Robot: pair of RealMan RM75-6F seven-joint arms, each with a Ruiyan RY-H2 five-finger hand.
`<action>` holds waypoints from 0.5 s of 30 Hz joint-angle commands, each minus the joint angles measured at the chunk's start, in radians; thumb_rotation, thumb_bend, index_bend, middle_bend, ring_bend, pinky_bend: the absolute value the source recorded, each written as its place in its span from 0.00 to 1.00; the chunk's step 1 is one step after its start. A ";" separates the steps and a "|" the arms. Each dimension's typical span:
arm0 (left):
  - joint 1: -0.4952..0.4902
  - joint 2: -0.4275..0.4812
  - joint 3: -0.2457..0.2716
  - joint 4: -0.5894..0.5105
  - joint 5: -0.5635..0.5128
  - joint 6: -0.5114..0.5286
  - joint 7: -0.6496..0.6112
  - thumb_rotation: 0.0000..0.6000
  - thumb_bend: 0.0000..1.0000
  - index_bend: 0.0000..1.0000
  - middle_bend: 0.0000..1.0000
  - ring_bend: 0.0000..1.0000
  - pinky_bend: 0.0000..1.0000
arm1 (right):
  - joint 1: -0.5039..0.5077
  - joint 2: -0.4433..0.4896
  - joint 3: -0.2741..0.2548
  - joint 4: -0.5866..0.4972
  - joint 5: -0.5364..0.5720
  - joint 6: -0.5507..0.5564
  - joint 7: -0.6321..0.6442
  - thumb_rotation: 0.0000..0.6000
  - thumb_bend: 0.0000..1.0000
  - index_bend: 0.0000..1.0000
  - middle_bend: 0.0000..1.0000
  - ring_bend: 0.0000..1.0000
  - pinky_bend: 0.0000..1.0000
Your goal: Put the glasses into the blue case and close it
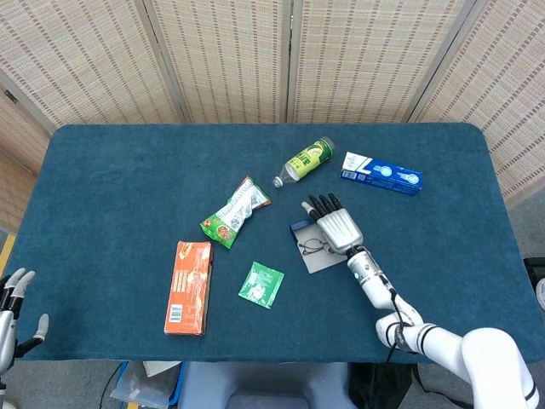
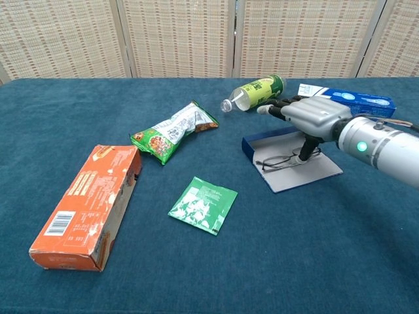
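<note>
Teal cloth covers the table [image 2: 78, 104]. At its far left edge the left hand [image 1: 13, 298] hangs idle, fingers apart and holding nothing, well away from the work. Moving right come an orange box [image 2: 88, 204], a snack bag [image 2: 173, 133], a green sachet [image 2: 203, 205] and a green bottle [image 2: 256, 91]; none of them matters here unless a sweep of the arm knocks the bottle, which lies just behind the case.

Further right, the blue case [image 2: 291, 160] lies open, and the glasses [image 2: 283, 159] rest on its pale inner face rather than seated in the blue tray. The right hand [image 2: 313, 118] hovers over them with its fingers spread, its thumb reaching down beside the frame, gripping nothing as far as I can tell.

The likely trouble is that closing now would pinch a lens or temple at the rim. A nudge could also slide the light case across the cloth.
</note>
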 commanded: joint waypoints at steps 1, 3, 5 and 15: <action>0.002 0.000 0.001 0.003 0.000 0.001 -0.003 1.00 0.42 0.08 0.00 0.00 0.00 | 0.022 -0.020 0.014 0.024 0.014 -0.016 -0.011 1.00 0.18 0.00 0.00 0.00 0.00; 0.003 0.000 0.000 0.005 0.000 0.002 -0.005 1.00 0.42 0.08 0.00 0.00 0.00 | 0.037 -0.031 0.023 0.041 0.024 -0.024 -0.019 1.00 0.18 0.00 0.00 0.00 0.00; 0.005 0.000 0.000 0.006 -0.001 0.004 -0.008 1.00 0.42 0.08 0.00 0.00 0.00 | 0.049 -0.040 0.031 0.053 0.032 -0.030 -0.024 1.00 0.18 0.00 0.00 0.00 0.00; 0.010 0.001 -0.001 0.012 -0.004 0.007 -0.014 1.00 0.42 0.08 0.00 0.00 0.00 | 0.100 -0.077 0.065 0.136 0.085 -0.073 -0.042 1.00 0.18 0.00 0.00 0.00 0.00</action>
